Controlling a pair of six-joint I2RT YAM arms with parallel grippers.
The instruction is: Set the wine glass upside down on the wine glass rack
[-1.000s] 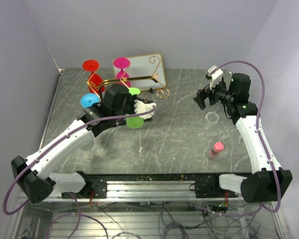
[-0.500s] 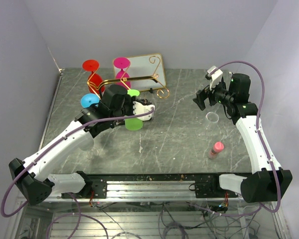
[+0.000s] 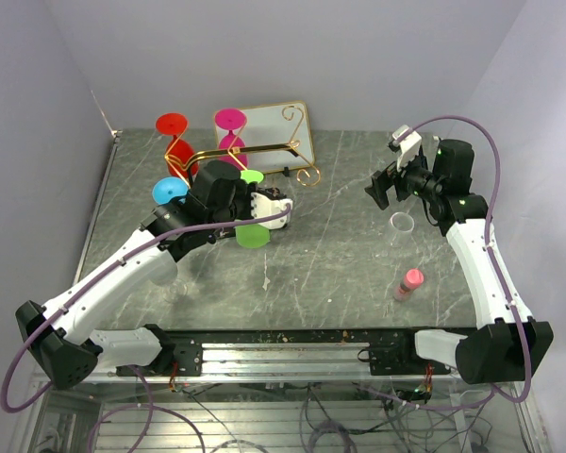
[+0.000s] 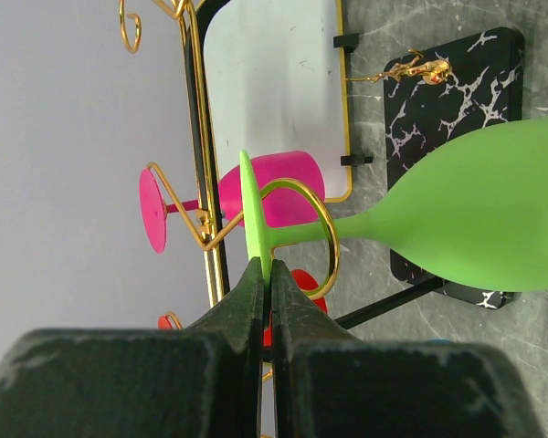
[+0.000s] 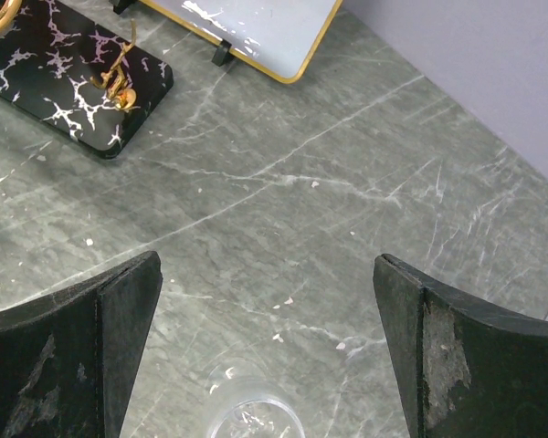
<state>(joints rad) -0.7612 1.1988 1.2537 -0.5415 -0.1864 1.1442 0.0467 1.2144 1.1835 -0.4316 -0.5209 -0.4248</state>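
As left fingers (image 4: 248, 297) pinch wine glass (image 4: 475, 214) foot edge, stem crossing rack (image 4: 447, 91) loop

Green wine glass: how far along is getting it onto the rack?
Done: the red glass, pink glass and blue glass sit foot-up on the wine glass rack. In hand: the left gripper is shut on the green wine glass's foot, holding it upside down by the rack; whether its stem sits in the gold loop is unclear. Left: seat it upside down, release. The right gripper is open, idle.
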